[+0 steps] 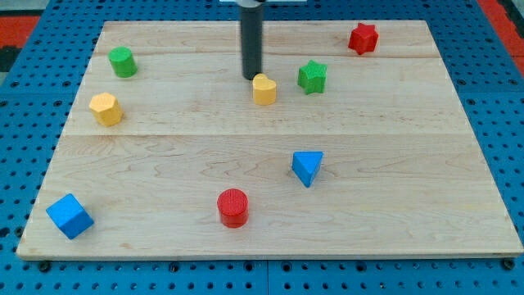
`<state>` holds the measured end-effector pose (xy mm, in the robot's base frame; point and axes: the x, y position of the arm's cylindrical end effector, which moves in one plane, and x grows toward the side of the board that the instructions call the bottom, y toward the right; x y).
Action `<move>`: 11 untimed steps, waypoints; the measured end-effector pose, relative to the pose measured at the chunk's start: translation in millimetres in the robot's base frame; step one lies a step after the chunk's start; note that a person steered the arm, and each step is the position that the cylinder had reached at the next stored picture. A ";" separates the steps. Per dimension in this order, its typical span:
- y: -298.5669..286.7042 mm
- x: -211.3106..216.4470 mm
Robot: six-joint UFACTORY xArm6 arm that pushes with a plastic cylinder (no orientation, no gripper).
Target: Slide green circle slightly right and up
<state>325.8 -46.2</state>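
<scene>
A yellow block (264, 89) sits just right of my tip (251, 77), a green star (312, 76) beyond. Leftward, the board (180, 156) lies open to the green circle (123, 61).

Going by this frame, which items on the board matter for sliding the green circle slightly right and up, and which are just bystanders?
Belongs to the job:
green circle, upper left of the view
my tip, far to its right, just beside the yellow heart-like block

Just lying about:
yellow hexagon
green star
red star
blue triangle
red cylinder
blue cube

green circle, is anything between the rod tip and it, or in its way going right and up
Nothing visible stands between my tip and the green circle at the view's upper left; the board is bare there. Its short path right and up is also clear.
</scene>
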 end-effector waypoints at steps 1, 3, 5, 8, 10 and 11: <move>-66.4 24.1; -214.8 1.5; -178.9 -52.5; -160.1 -10.1; -149.2 -40.9; -133.8 -43.4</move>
